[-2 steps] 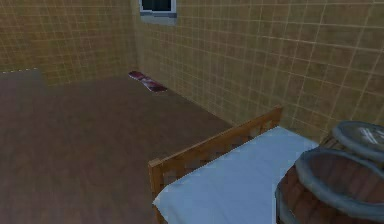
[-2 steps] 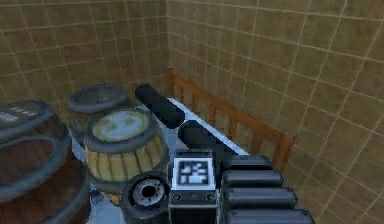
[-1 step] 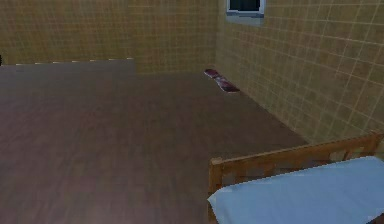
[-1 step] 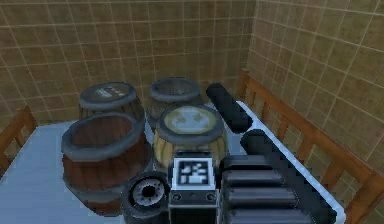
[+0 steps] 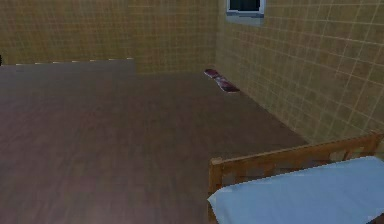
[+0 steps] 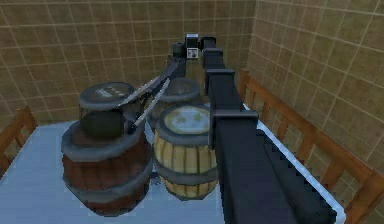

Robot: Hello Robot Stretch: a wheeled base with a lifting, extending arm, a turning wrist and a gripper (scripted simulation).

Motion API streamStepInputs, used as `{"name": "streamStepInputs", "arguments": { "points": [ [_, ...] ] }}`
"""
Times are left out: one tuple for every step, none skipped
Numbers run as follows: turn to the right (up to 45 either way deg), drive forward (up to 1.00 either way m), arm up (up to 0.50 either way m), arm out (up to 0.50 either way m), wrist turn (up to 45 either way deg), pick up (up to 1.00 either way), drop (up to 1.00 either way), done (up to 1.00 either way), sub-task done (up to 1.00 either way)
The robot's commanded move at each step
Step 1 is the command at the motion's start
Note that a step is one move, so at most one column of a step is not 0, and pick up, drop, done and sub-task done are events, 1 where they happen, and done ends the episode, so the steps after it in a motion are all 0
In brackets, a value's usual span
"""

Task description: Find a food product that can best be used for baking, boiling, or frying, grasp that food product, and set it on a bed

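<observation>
Arm side view: the bed [image 6: 35,150], pale-sheeted with wooden rails, carries a cluster of barrels [image 6: 185,150]. The arm [image 6: 240,140] reaches over them, and the tool [image 6: 132,118] ends by a dark rounded lump [image 6: 100,126] atop the red-brown barrel [image 6: 105,175]; whether it grips anything I cannot tell. If that lump is the food, I'd judge it firm and light, best taken across its middle; its long axis is unreadable.

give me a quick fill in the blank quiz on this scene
The tan barrel stands on a ___ with a wooden frame.
The walls are covered in yellow ___.
The mattress is pale ___.
Missing words: bed, tiles, blue.
</observation>
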Motion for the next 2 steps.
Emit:
{"name": "streamStepInputs", "arguments": {
  "points": [
    [0.0,0.0,0.0,0.0,45.0,0.0,0.0,0.0,0.0],
    [0.0,0.0,0.0,0.0,45.0,0.0,0.0,0.0,0.0]
  ]
}}
